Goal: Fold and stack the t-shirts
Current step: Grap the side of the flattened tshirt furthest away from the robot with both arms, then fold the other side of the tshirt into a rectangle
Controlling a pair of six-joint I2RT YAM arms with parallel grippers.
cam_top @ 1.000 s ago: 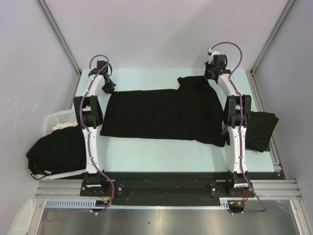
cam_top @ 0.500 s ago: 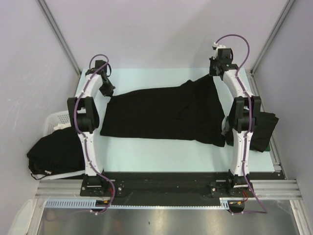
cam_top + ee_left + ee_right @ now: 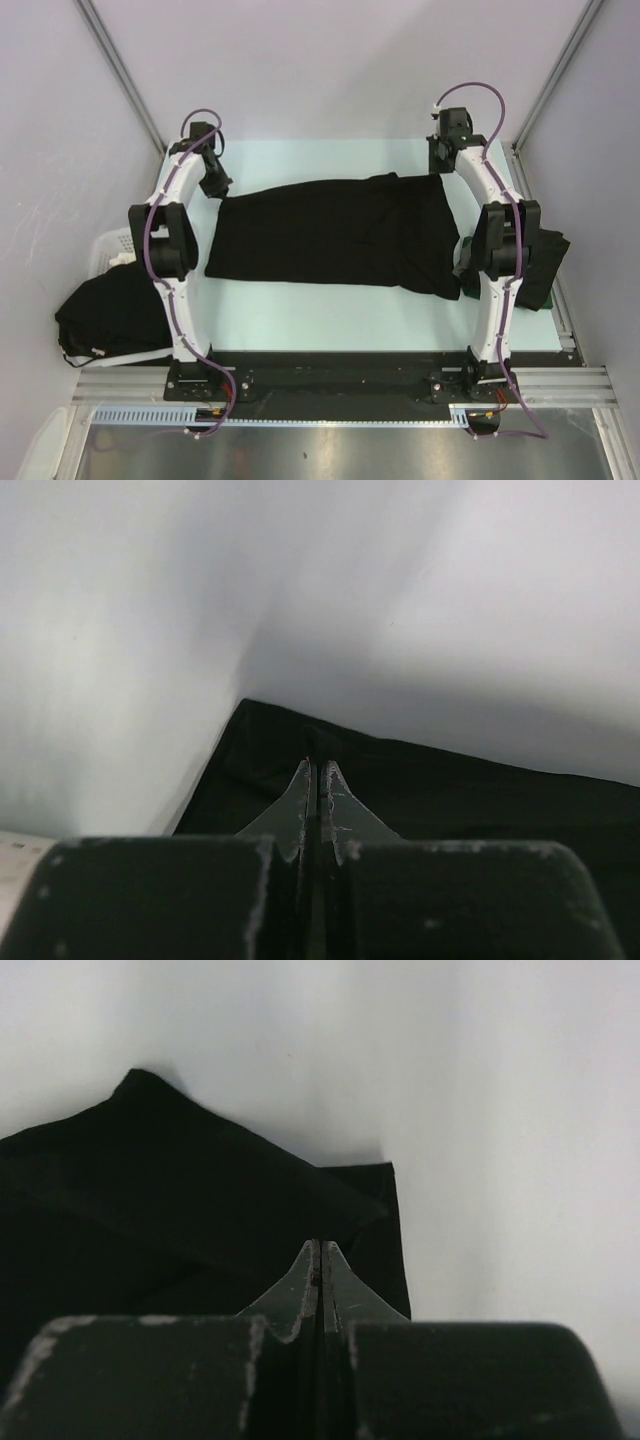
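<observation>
a black t-shirt lay spread across the middle of the pale worktop, long side running l. to r., as two robot arms worked a fold-and-stack job. the left pincer sat at the shirt's far-left corner and the right pincer at its far-right corner. both had jaws shut tight w/ tips up off the worktop at the raised far edge of the black cloth. each looked to have a thin pinch of its corner, tho the wrist views couldn't show fabric betw. the tips for sure. a heap of black shirts lay off the worktop's left edge toward the near corner, beside a white basket. another dark bundle sat at the right edge, partly hidden behind the right arm. going by its soft creases, the spread shirt was prob. light, limp fabric w/ no stiffness and little slip. it'd likely sag and bunch if lifted by one point, so the best hold was at two corners or along a hem, pulled taut betw. both arms before being carried over into a fold. cloth near the r. side lay in overlapped layers, so how far the folding had got was hard to call.
</observation>
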